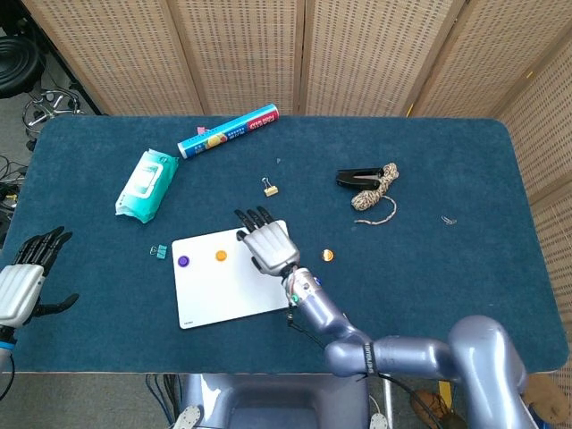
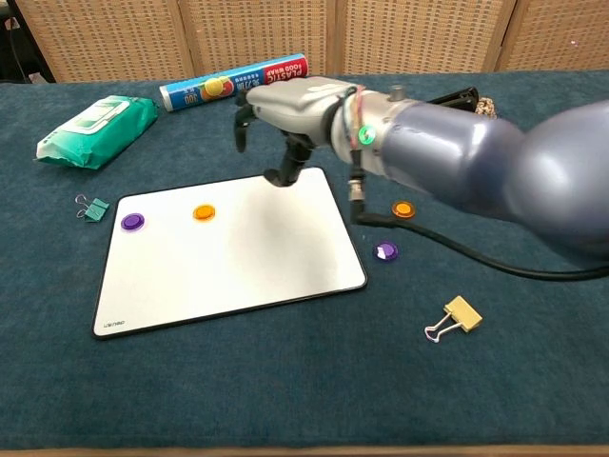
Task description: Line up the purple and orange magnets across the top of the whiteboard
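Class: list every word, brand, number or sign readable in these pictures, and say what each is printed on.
"PLASTIC FOOD WRAP": on the blue cylindrical wrap box.
Small grey logo at the white rectangular whiteboard's near corner: too blurred to read.
Green wet-wipes soft pack: label print too small to read.

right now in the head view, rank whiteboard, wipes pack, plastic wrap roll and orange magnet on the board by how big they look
1. whiteboard
2. wipes pack and plastic wrap roll: the roll looks longer, the pack wider, too alike to rank
3. orange magnet
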Controlling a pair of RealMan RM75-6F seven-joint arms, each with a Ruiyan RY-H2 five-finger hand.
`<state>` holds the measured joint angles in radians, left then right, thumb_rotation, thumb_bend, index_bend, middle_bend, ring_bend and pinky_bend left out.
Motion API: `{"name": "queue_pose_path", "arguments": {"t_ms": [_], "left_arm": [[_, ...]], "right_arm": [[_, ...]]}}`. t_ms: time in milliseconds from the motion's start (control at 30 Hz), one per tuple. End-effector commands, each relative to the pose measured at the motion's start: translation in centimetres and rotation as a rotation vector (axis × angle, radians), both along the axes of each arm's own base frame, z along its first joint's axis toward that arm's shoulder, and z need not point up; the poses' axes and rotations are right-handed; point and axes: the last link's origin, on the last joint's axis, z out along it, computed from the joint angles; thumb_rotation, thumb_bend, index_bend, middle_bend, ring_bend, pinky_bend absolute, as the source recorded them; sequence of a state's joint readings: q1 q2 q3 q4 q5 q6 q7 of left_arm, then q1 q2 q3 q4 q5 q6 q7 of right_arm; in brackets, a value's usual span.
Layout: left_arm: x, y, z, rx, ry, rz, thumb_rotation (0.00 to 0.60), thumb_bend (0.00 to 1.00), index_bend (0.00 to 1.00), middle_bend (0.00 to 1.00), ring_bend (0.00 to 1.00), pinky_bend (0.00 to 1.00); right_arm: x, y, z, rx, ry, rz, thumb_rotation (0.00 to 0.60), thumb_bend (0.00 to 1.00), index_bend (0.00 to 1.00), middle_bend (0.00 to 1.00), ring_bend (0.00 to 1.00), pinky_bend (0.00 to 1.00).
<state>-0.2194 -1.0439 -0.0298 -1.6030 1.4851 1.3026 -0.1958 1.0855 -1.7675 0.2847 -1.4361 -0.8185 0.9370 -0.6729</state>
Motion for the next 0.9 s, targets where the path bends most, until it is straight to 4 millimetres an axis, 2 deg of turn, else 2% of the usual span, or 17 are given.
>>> {"name": "queue_pose_path", "arguments": {"t_ms": [33,233,367,600,900], "left_arm": [[0.1,-0.1,-0.3,-0.007,0.007,-0.003,0.600,0.20,0.00,0.00,0.00,0.00],[0.1,-0.2,-0.7,-0.011,0.021,-0.007,0.600,0.20,0.00,0.00,0.00,0.00],[0.2,-0.3,-0.8,-0.010,0.027,-0.010,0.600,0.20,0.00,0.00,0.00,0.00],[0.2,-0.4,-1.1,-0.017,0.035,-0.010,0.600,0.20,0.00,0.00,0.00,0.00],[0.3,-0.5,-1.3,-0.017,0.040,-0.014,0.600,0.20,0.00,0.00,0.00,0.00]], "right_arm": [[-4.1,0.8,2.4,-0.039,0.057,-0.036,0.600,0.44,0.28,0.00,0.00,0.00],[-6.8,1.8,3.5,-0.041,0.085,-0.060,0.600,0.42,0.30,0.00,0.00,0.00],[-8.3,2.6,3.8,-0.030,0.104,-0.070,0.600,0.22,0.29,0.00,0.00,0.00],[-10.0,3.8,3.8,-0.009,0.105,-0.081,0.600,0.19,0.32,0.00,0.00,0.00],[-11.2,3.8,3.2,-0.001,0.100,-0.118,0.600,0.19,0.40,0.00,0.00,0.00]]}}
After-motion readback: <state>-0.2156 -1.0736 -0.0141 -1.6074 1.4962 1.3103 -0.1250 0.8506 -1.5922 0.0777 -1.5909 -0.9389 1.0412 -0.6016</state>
